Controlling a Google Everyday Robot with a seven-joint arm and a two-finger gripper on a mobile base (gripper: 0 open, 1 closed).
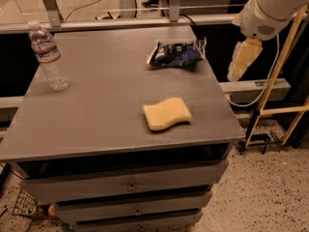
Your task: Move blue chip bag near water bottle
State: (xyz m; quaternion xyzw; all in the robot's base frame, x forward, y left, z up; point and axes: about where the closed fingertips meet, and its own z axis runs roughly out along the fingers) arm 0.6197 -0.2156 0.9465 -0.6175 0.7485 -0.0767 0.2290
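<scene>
The blue chip bag (176, 52) lies crumpled on the far right part of the grey table top (111, 95). The water bottle (48, 55) stands upright at the far left, about a table width away from the bag. My gripper (241, 60) hangs from the white arm (270, 8) just past the table's right edge, to the right of the bag and a little above table height. It touches nothing and holds nothing.
A pale yellow wavy sponge (166, 113) lies near the front right of the table. Drawers (130, 185) sit under the top. A yellow frame (285, 62) stands to the right behind the arm. A metal rail (145, 22) runs along the table's back.
</scene>
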